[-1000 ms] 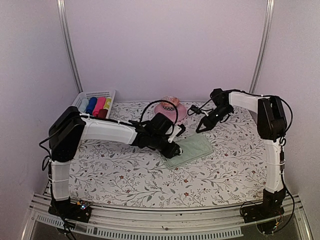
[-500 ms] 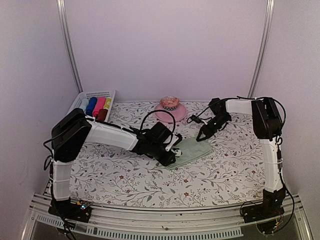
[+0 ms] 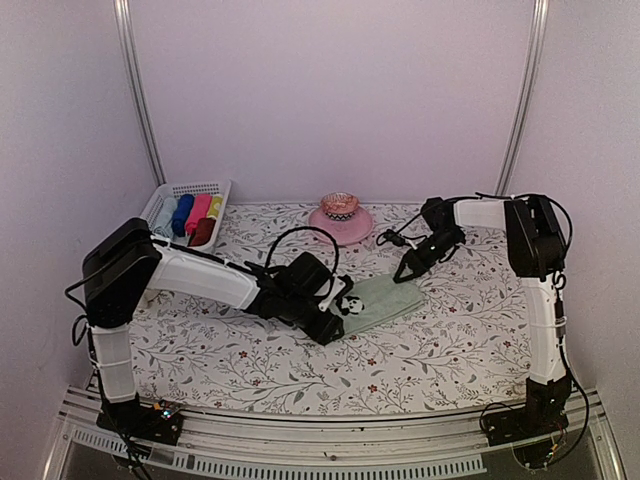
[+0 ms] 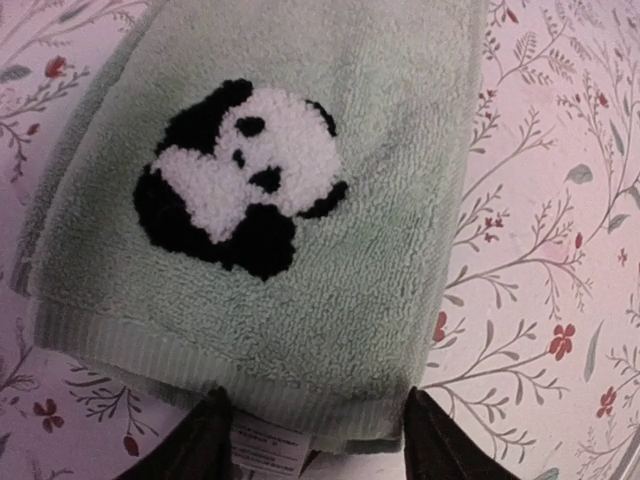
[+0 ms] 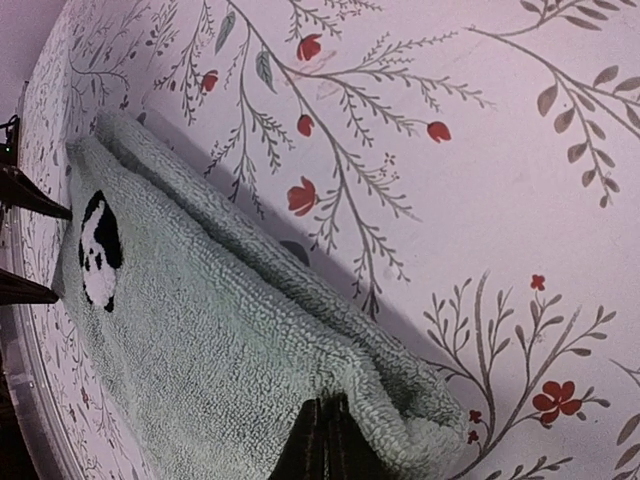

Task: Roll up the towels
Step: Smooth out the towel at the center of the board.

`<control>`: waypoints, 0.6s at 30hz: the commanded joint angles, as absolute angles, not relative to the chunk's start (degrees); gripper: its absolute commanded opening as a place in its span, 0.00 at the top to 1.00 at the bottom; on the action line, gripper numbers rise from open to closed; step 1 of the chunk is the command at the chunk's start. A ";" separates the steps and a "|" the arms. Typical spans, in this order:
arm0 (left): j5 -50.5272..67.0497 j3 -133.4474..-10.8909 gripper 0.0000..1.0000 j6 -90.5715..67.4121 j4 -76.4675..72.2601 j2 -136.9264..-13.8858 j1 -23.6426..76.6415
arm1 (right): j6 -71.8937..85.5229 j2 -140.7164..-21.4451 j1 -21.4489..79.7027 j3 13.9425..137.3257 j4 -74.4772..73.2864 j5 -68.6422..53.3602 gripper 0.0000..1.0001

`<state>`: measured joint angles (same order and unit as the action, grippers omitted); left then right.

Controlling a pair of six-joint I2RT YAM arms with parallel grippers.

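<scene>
Sage-green terry towel with a panda motif (image 3: 385,298) lies folded on floral surface (image 3: 230,350). Left gripper (image 4: 320,445) spread wide astride near hem; right gripper (image 5: 322,440) looks pinched on far corner. Risk: left catches one layer only, roll skews.

white tag (image 4: 262,447) on green towel (image 4: 330,290) hem, print too blurred to read

Pale lilac walls (image 3: 330,100), metal corner rails (image 3: 137,100), floral table cover (image 3: 230,362).
</scene>
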<state>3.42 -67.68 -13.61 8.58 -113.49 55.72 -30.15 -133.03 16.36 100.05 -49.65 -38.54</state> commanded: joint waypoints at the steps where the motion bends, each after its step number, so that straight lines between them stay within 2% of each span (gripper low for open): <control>1: -2.58 -70.15 0.33 -12.04 13.90 -110.07 55.65 | -33.81 -128.04 15.22 99.22 -53.07 -39.75 0.92; 6: -4.87 -75.02 0.21 -9.36 14.33 -107.98 54.54 | -35.59 -122.07 15.28 99.06 -56.74 -42.37 0.90; 9: -4.45 -76.91 0.22 -8.10 13.99 -107.94 53.19 | -36.49 -120.00 15.21 97.81 -58.51 -42.29 0.90; 11: -3.13 -77.54 0.26 -7.71 13.78 -108.73 52.03 | -36.88 -118.68 15.21 95.49 -58.34 -41.57 0.90; 16: 0.14 -77.44 0.46 -7.35 11.60 -111.82 49.41 | -36.92 -117.63 15.14 88.58 -56.47 -39.08 0.94; 18: 0.53 -77.75 0.51 -6.96 11.25 -114.68 48.83 | -36.70 -117.97 15.08 86.86 -55.66 -37.88 0.96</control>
<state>-1.54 -77.17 -8.34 12.36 -110.08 50.57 -36.03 -117.71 15.31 90.30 -55.88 -40.23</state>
